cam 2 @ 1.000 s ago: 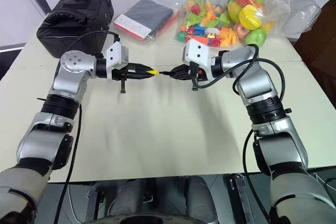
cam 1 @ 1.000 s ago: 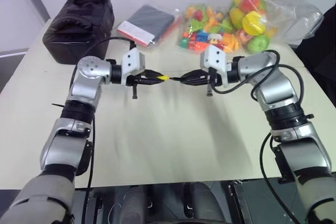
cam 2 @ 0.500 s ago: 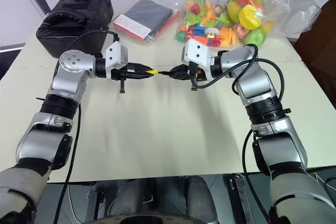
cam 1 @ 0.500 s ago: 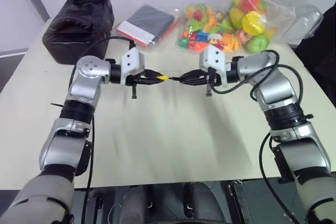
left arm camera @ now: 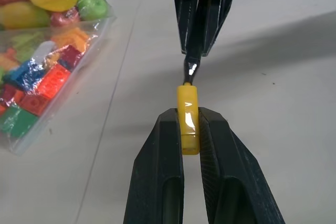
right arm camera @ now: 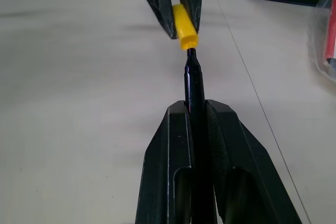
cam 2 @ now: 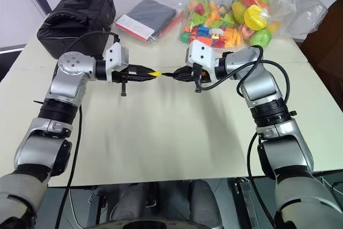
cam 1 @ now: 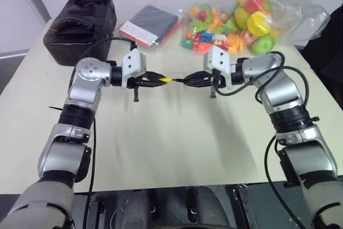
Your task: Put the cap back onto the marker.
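Above the middle of the table my two grippers face each other. My left gripper point(cam 1: 161, 80) is shut on the small yellow cap point(left arm camera: 188, 117), whose open end sticks out past the fingertips. My right gripper point(cam 1: 190, 81) is shut on the thin black marker point(right arm camera: 192, 85), whose pointed tip reaches toward the cap point(right arm camera: 184, 26). The tip sits right at the cap's mouth; whether it is inside I cannot tell. The marker's rear part is hidden between the right fingers.
At the table's point(cam 1: 177, 132) far edge stand a black bag point(cam 1: 80, 22), a flat dark packet point(cam 1: 150, 24) with a red-white label, and two clear bags of coloured toy blocks point(cam 1: 211, 33) and round toys point(cam 1: 260, 14).
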